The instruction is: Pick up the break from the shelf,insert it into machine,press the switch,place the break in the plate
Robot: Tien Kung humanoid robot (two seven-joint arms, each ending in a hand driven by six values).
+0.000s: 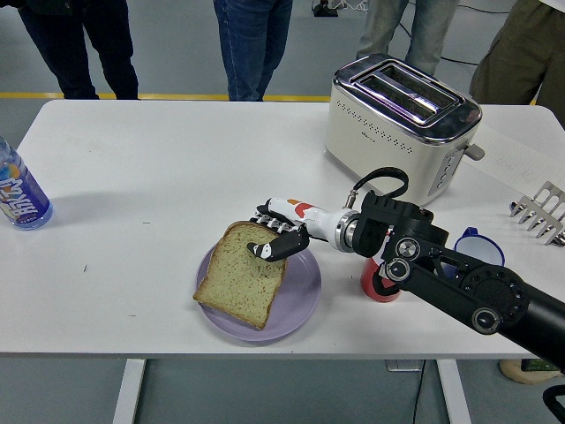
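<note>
Head view: we are gripping the bread (241, 281) on the plate (300, 309) with our right hand (275, 238); only letting go is remaining.

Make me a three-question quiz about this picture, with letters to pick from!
1. Where is the bread?
A. in the toaster
B. on the plate
C. beside the bottle

2. What colour is the plate?
A. purple
B. green
C. yellow

3. What is the right hand doing?
A. pressing the toaster's switch
B. lifting the bottle
C. holding the bread's top edge

Answers:
1 B, the slice lies on the plate, and the toaster's slots show no bread.
2 A, its rim is pale purple.
3 C, its fingers curl over the slice's upper edge, far from the bottle.
</note>
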